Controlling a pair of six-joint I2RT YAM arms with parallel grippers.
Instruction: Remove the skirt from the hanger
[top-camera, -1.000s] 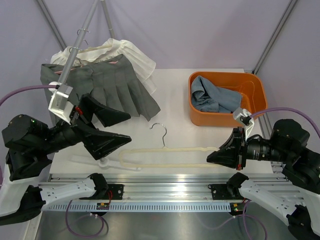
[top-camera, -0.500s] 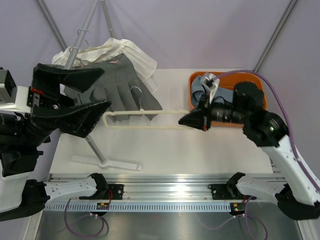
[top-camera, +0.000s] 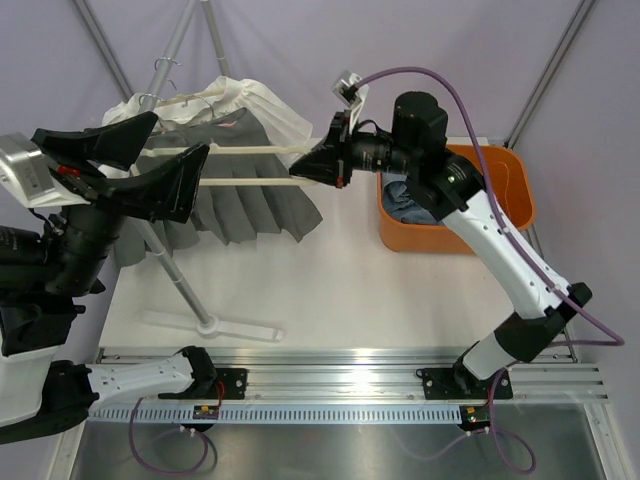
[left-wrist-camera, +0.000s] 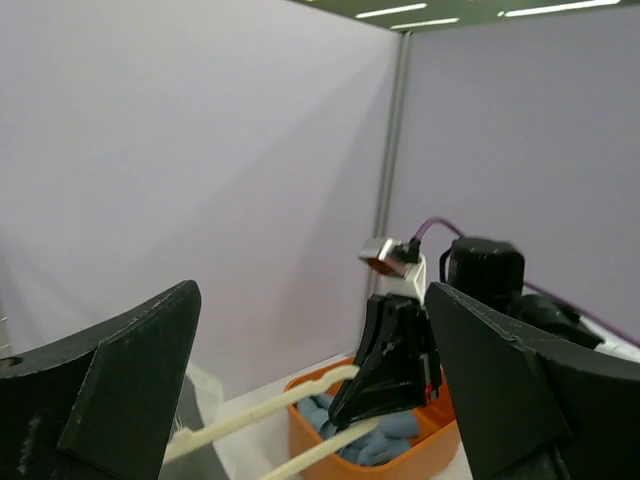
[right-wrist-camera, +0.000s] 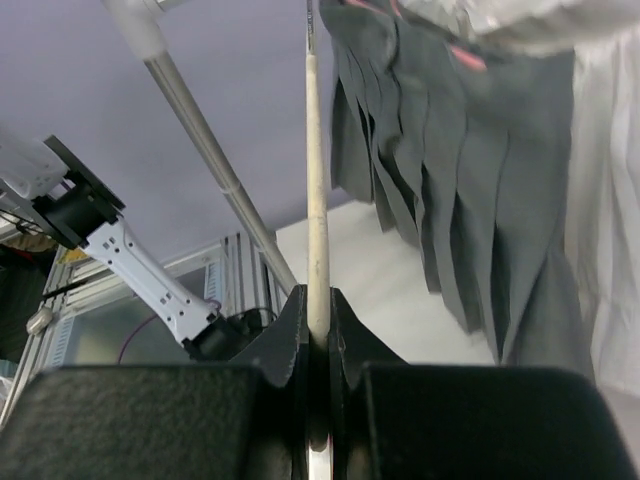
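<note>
Grey skirt and white garment crowd the rack behind cream hanger

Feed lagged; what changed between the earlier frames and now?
The right tool, clamped on the empty hanger, carried it up and back toward the rack. The left tool, open, rose alongside. Unchanged: grey skirt on the rack, cloth in the orange bin.

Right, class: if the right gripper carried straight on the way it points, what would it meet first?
Shut on the cream hanger, the right gripper points left along it. Probably the open left gripper comes first. The grey skirt hangs close alongside, but depth is unclear.
</note>
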